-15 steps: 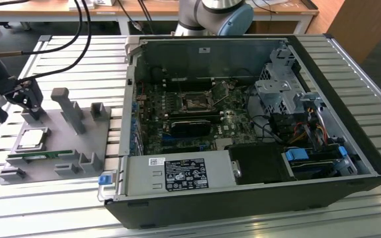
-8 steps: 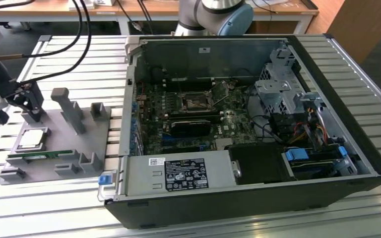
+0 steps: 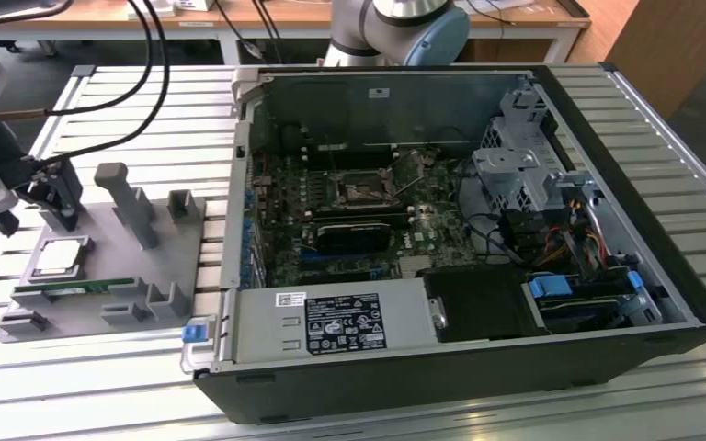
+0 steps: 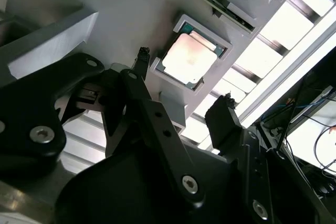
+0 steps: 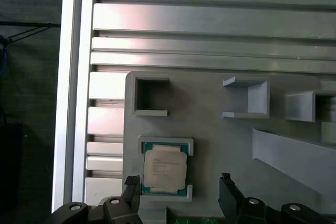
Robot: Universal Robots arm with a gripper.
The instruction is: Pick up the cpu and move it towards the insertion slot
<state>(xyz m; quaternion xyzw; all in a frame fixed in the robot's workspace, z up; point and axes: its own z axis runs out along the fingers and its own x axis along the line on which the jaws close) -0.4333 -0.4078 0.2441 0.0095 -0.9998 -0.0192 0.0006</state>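
Pincer point(image 5: 178, 181) is spread wide and empty, hovering over the cpu point(image 5: 164, 169). The cpu lies flat in its square nest on the grey holder point(image 5: 210, 145). The holder sits on the desk point(image 3: 144, 129) at the exterior view's left, well apart from the insertion slot point(image 3: 359, 190) inside the open PC case point(image 3: 451, 377). Not picked yet.

Watch your alignment. In the first wrist view one fingertip point(image 5: 131, 182) is just beside the chip's edge and the other stands clear of it, so you look off-centre. Close like that and I'd expect the near finger to shove the chip against the nest, tilt it, or catch only a corner.

The nest lips frame two sides, and a finger landing on one would clamp plastic, not chip. It's a thin, shiny part, so a shallow grip could slip on the lift. The memory stick point(image 3: 71, 288) lies near; keep off it.
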